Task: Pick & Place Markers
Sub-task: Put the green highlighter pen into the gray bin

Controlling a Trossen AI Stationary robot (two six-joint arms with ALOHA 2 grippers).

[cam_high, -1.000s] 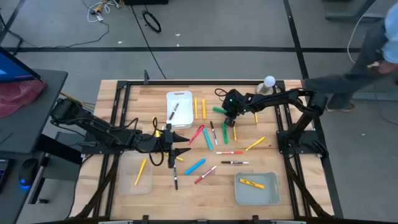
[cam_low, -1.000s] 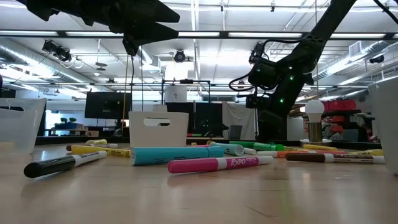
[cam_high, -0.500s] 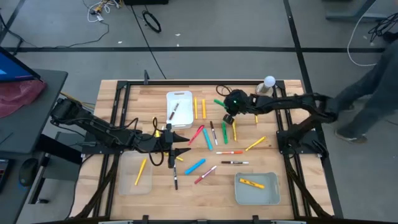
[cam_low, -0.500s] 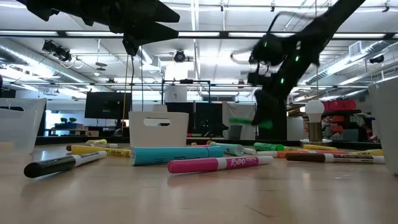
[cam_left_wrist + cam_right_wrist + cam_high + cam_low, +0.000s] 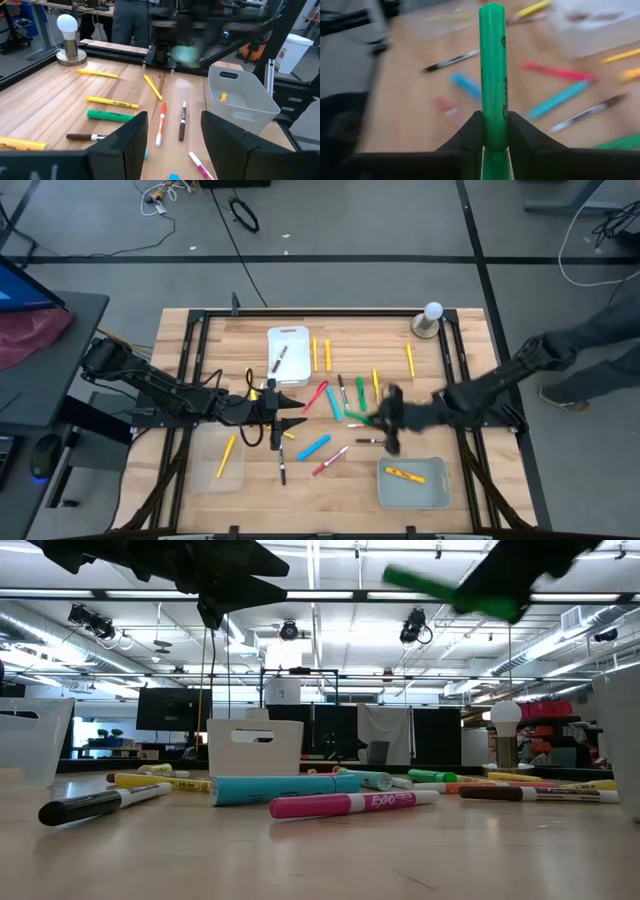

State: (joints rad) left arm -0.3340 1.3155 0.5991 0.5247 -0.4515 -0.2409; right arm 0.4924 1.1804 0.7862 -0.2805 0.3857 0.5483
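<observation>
Several markers (image 5: 330,395) in yellow, green, blue, pink and dark lie scattered flat on the wooden table (image 5: 250,340). My right gripper (image 5: 385,423) hangs blurred above the table's right middle, shut on a green marker (image 5: 493,65), which also shows high in the low view (image 5: 450,592). My left gripper (image 5: 285,415) waits open above the table's left middle, nothing between its fingers (image 5: 127,137). A yellow marker (image 5: 404,474) lies in the near right tray (image 5: 440,495). My right gripper pinches the green marker near one end (image 5: 494,137) between its two fingers (image 5: 470,132). The marker lies along the fingers and sticks out well past their tips. It is lifted clear of the table, high above the markers lying there.
A white tray (image 5: 288,338) at the far middle holds a dark marker. A clear tray (image 5: 205,480) at the near left holds a yellow one. A light bulb on a stand (image 5: 432,312) stands at the far right. A person (image 5: 590,345) is beside the table's right side.
My right gripper has risen from the table's far part with the green marker and swung fast toward the near right, still short of the tray there; the marker has come clear of the table. The person at the right has moved.
</observation>
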